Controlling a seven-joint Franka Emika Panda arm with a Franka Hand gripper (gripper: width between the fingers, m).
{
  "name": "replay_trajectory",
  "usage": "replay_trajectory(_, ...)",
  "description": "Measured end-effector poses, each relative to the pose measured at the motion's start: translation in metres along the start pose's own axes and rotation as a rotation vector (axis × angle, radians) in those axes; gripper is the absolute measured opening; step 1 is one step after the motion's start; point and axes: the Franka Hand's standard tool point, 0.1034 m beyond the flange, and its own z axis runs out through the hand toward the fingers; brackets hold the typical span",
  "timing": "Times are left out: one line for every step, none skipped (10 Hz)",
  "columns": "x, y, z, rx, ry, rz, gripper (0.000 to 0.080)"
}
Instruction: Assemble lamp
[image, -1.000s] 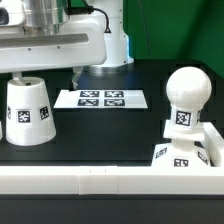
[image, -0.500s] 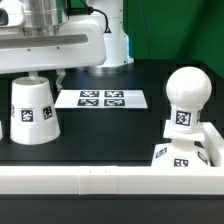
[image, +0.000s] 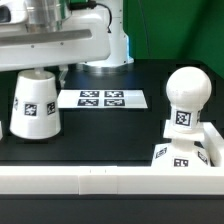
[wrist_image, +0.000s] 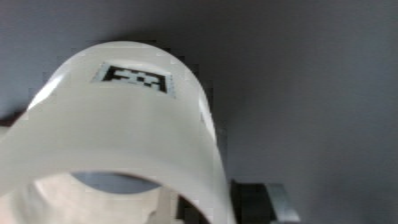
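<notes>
The white tapered shade (image: 35, 105) hangs wide end down, just off the table, at the exterior view's left, a square tag on its side. My gripper (image: 38, 72) sits on its narrow top and is shut on its rim. In the wrist view the shade (wrist_image: 134, 110) takes up the left and centre of the frame, with one dark finger (wrist_image: 267, 200) against its outer wall; the other finger is hidden. The rounded bulb (image: 186, 90) stands upright on the tagged square base (image: 180, 155) at the exterior view's right, well apart from the shade.
The marker board (image: 102, 98) lies flat on the black table between the shade and the bulb. A white rail (image: 100, 182) runs along the front edge. The arm's white body (image: 60, 45) hangs over the back left.
The gripper and the shade have moved a little toward the exterior view's right, closer to the marker board. The bulb and base have not moved.
</notes>
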Motion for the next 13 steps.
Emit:
replay_trajectory(0.006, -0.012, -0.013, 0.036, -0.004, 0.017, 0.0043)
replay_trajectory(0.015, -0.026, -0.026, 0.074, 0.000, 0.039, 0.0043)
replay_trajectory(0.026, -0.041, -0.042, 0.103, -0.015, 0.091, 0.0043)
replay_trajectory(0.046, -0.057, -0.067, 0.128, -0.017, 0.118, 0.0043)
replay_trajectory(0.064, -0.066, -0.090, 0.139, -0.017, 0.145, 0.0043)
replay_trajectory(0.082, -0.074, -0.112, 0.151, -0.030, 0.197, 0.0044)
replay_trajectory(0.107, -0.078, -0.130, 0.158, -0.020, 0.236, 0.0044)
replay_trajectory(0.128, -0.078, -0.139, 0.178, 0.012, 0.278, 0.0044)
replay_trajectory(0.131, -0.077, -0.138, 0.177, 0.018, 0.273, 0.0045)
replay_trajectory(0.130, -0.078, -0.137, 0.178, 0.016, 0.273, 0.0045)
replay_trajectory(0.130, -0.078, -0.137, 0.178, 0.016, 0.273, 0.0045)
replay_trajectory(0.130, -0.077, -0.137, 0.178, 0.015, 0.273, 0.0045)
replay_trajectory(0.130, -0.080, -0.136, 0.176, 0.022, 0.271, 0.0045)
